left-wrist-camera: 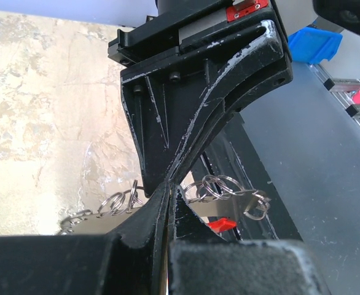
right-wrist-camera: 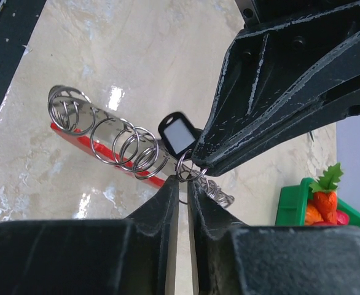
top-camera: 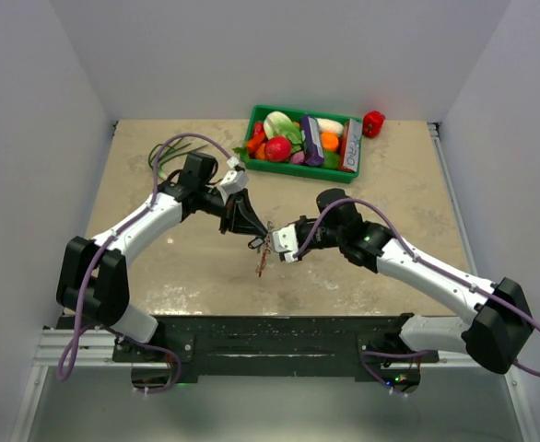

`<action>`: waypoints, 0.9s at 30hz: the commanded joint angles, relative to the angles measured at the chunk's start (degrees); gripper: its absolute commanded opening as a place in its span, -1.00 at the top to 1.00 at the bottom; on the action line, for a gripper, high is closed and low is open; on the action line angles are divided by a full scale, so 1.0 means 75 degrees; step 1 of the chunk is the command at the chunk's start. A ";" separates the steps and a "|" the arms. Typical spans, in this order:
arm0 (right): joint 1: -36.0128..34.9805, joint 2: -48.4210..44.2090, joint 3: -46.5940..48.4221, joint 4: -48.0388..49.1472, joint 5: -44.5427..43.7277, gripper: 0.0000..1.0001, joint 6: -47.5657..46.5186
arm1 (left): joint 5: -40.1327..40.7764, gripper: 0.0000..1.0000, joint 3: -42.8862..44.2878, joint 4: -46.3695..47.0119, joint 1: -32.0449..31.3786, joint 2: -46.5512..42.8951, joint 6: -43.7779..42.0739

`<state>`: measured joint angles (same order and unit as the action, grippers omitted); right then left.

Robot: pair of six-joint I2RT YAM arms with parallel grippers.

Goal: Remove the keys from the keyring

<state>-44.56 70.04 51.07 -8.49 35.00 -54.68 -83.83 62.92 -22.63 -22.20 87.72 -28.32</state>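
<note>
The left gripper (left-wrist-camera: 169,195) has its fingers pinched shut on the keyring (right-wrist-camera: 190,172), held up off the surface (right-wrist-camera: 106,43). The right gripper (right-wrist-camera: 183,187) meets it tip to tip, fingers nearly together (grip unclear). The keys (right-wrist-camera: 177,134) trail sideways from that pinch.

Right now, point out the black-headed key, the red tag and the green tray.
black-headed key (right-wrist-camera: 177,133), right wrist view, on its black head.
red tag (right-wrist-camera: 69,134), right wrist view, on its left end under the rings.
green tray (right-wrist-camera: 289,206), right wrist view, on its outer wall.
</note>
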 commanded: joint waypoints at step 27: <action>0.0081 -0.0175 -0.0563 0.1132 -0.0577 1.00 0.0422 | -0.1865 1.00 0.0599 -0.1025 0.0276 -0.0669 -0.1170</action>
<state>-44.51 69.60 48.21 -0.67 32.75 -52.99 -82.21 64.47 -29.06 -20.62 85.38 -34.76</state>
